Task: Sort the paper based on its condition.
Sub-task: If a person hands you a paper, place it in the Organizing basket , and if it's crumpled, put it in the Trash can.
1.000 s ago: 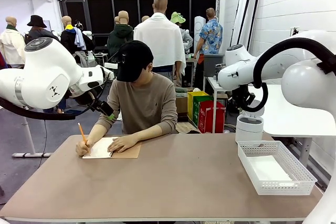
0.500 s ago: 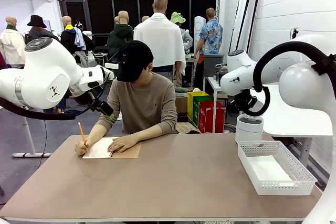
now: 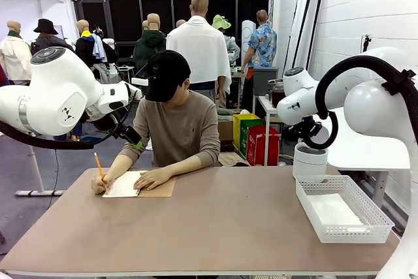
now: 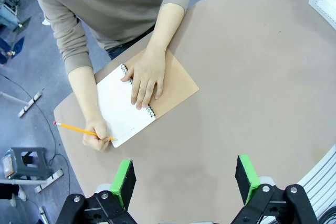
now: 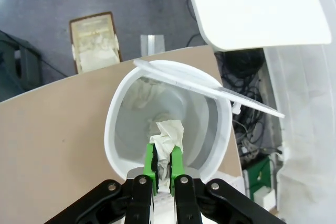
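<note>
A crumpled piece of white paper (image 5: 167,132) is pinched in my right gripper (image 5: 163,165), which is shut on it. The wad hangs just over the mouth of a round white bin (image 5: 122,109) whose lid (image 5: 210,91) stands swung aside. In the front view the right arm (image 3: 307,99) hovers above that bin (image 3: 309,160) at the table's right. A flat white sheet (image 3: 334,212) lies in the white mesh basket (image 3: 371,211). My left gripper (image 4: 185,182) is open and empty, above the table near the person's notebook.
The person at the far left of the table writes with a yellow pencil (image 4: 79,129) on the open page (image 4: 121,109) of a spiral notebook with a kraft cover (image 4: 176,83); the other hand (image 4: 146,74) holds it flat. Bare tabletop (image 3: 215,227) stretches between notebook and basket.
My right arm has shifted a little to the right above the bin. The person's pencil hand has slid slightly left. The left arm has not moved.
</note>
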Available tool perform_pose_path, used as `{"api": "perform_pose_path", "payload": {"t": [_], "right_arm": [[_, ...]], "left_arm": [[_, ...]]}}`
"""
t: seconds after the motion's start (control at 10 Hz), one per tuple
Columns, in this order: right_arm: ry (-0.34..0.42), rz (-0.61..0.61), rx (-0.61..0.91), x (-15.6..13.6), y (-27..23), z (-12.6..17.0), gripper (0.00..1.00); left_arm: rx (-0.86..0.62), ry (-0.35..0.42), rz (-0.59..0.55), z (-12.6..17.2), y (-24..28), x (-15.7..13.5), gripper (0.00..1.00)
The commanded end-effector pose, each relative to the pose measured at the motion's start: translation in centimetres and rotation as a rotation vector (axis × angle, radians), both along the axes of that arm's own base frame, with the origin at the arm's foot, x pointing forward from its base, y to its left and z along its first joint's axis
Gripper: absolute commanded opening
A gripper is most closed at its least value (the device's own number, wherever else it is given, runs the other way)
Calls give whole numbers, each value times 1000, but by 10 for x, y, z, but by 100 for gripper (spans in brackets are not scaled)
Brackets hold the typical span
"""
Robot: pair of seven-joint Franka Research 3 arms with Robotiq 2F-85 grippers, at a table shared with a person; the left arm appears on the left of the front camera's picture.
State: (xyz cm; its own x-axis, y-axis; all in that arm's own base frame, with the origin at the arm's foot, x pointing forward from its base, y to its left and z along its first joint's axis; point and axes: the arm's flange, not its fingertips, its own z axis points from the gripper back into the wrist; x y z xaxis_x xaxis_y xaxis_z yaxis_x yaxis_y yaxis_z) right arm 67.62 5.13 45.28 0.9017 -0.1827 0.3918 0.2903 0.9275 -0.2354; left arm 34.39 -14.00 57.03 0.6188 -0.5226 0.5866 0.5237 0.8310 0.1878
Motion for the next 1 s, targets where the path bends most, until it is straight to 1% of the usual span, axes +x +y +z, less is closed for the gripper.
{"api": "perform_pose_path", "payload": {"t": [0.0,0.3,0.7,0.8,0.9], "right_arm": [[-64,-69,-14,3,-4,-12,12],[-60,-104,-4,5,-10,-18,12],[-50,-112,32,4,-12,-19,92],[-50,-110,41,3,-12,-18,100],[-52,-111,41,2,-12,-18,100]], "left_arm": [[-1,1,2,0,1,0,100],[-1,1,2,0,1,0,100],[-1,1,2,0,1,0,100],[-1,1,2,0,1,0,100],[-1,1,2,0,1,0,100]]}}
